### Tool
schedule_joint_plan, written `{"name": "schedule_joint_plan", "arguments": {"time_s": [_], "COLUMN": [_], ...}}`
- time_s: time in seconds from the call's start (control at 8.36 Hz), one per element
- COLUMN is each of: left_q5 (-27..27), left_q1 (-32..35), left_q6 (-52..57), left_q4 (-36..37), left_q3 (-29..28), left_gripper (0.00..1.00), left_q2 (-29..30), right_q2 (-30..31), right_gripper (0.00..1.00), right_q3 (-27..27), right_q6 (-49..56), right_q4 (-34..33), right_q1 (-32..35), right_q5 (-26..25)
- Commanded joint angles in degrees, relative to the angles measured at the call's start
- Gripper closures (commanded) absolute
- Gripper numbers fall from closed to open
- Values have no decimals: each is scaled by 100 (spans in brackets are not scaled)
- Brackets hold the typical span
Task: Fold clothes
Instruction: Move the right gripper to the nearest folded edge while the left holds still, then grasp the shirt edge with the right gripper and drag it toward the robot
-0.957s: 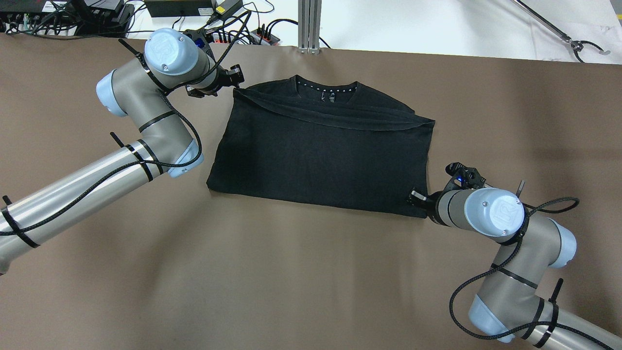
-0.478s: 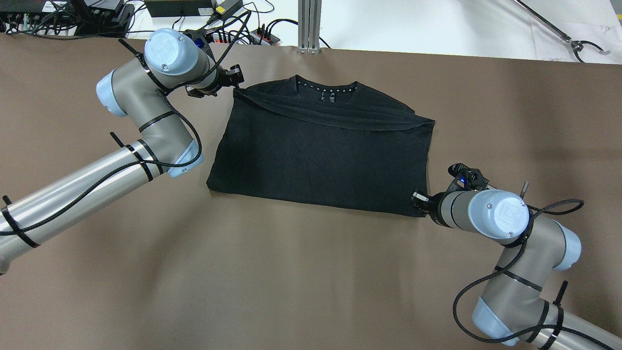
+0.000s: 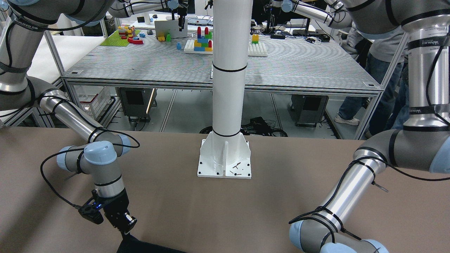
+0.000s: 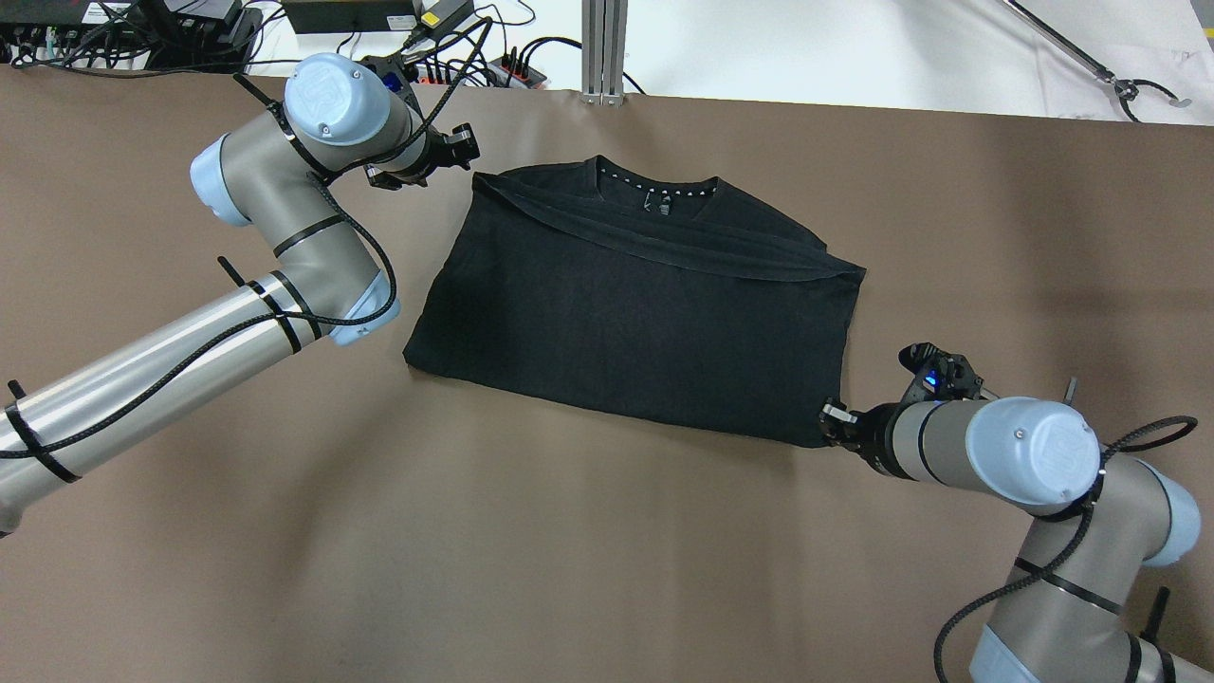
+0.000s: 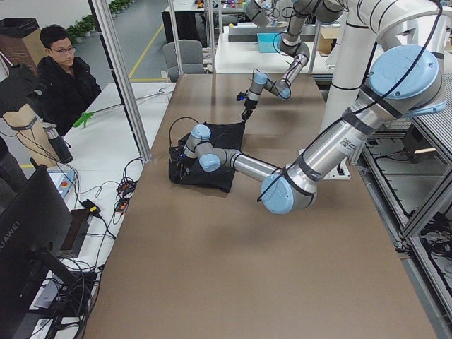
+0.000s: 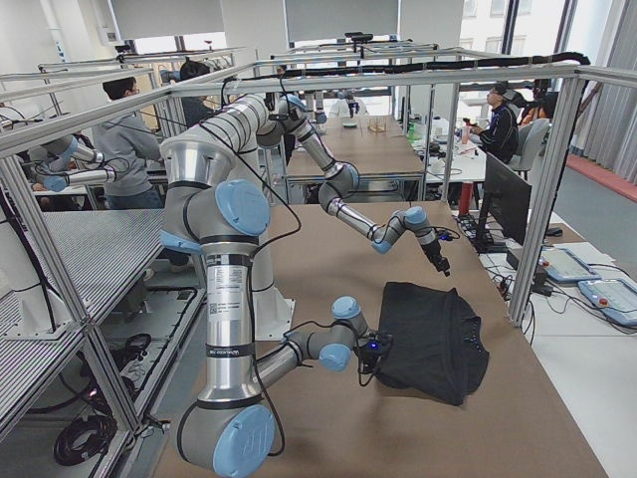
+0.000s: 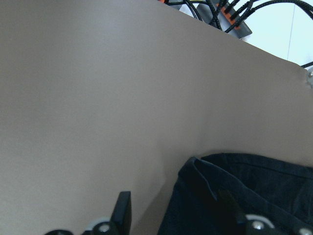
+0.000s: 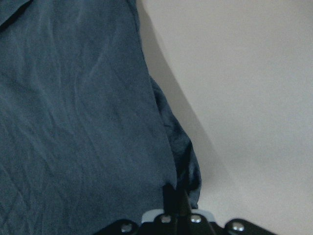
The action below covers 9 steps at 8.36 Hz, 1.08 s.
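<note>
The clothes (image 4: 635,313), one black shirt folded into a rough rectangle with the collar at the far edge, lie flat on the brown table. My left gripper (image 4: 467,152) hovers just beyond the shirt's far-left corner. It is open: in the left wrist view its fingers (image 7: 123,210) stand wide apart and the corner of the clothes (image 7: 244,196) lies ahead of them. My right gripper (image 4: 833,424) is shut on the near-right corner. The right wrist view shows its closed tips (image 8: 175,196) pinching a bunched fold of the clothes (image 8: 73,122). In the front-facing view the right gripper (image 3: 123,228) meets the clothes (image 3: 140,247) at the bottom edge.
The white pillar's base plate (image 3: 225,160) stands on the table behind the shirt. Cables and power strips (image 4: 455,57) and an aluminium post (image 4: 604,47) line the far edge. A person (image 5: 63,78) sits beyond that edge. Bare brown table lies around the shirt.
My right gripper has moved right and nearer, dragging the shirt with it. The shirt's far-left corner, which lay just below the left gripper before, now lies apart from it.
</note>
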<state>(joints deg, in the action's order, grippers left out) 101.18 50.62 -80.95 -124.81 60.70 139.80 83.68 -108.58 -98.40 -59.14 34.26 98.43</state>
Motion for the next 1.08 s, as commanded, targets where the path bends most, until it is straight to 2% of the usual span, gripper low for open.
{"name": "schedule_joint_plan", "arguments": {"time_s": [0.0,0.24,0.36,0.48,0.6,0.72,0.96], "left_q5": [-11,-20,-20,-29,-29,-29,15], "left_q1": [-17,-26,-26,-35,-35,-44,-44], "left_q6": [-88,-96,-123,-184,-219,-350,-378], "left_q4": [27,18,18,18,18,27,44], "left_q3": [12,12,12,12,12,12,20], "left_gripper": [32,33,33,33,33,33,33], "left_q2": [47,47,47,47,47,39,39], "right_q2": [604,1024,1184,1133,1046,871,860], "right_gripper": [100,100,100,100,94,7,5], "right_q3": [-795,-779,-735,-735,-726,-709,-691], "right_q6": [-250,-267,-294,-642,-889,-900,-900], "right_q4": [25,1327,1909,2071,2143,2152,2152], "right_q1": [-464,-482,-499,-621,-1119,-1454,-1589], "right_q5": [1154,2997,3720,4040,3939,3581,3113]}}
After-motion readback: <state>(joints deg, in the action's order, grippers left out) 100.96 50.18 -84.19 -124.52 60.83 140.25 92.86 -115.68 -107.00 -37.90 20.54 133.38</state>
